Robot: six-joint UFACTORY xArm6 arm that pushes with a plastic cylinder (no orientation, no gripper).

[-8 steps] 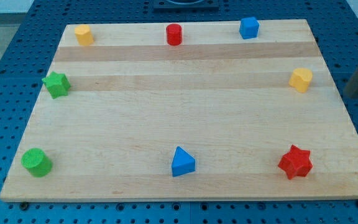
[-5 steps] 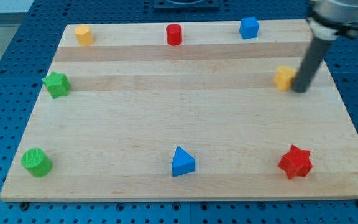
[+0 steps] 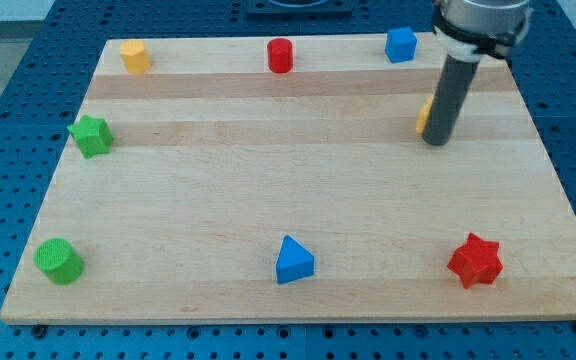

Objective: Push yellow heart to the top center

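The yellow heart (image 3: 424,115) lies on the wooden board (image 3: 268,170) at the view's right, mostly hidden behind my rod; only its left edge shows. My tip (image 3: 435,143) rests on the board right against the heart's right and lower side. The board's top centre holds a red cylinder (image 3: 280,55).
A blue block (image 3: 401,44) sits at the top right, above the rod. A yellow block (image 3: 134,55) is at the top left, a green star (image 3: 90,135) at the left, a green cylinder (image 3: 59,260) at the bottom left, a blue triangle (image 3: 292,260) at the bottom centre, a red star (image 3: 475,260) at the bottom right.
My rod came in from the view's right edge, met the yellow heart and has pushed it leftward and slightly up. The other blocks have not moved.
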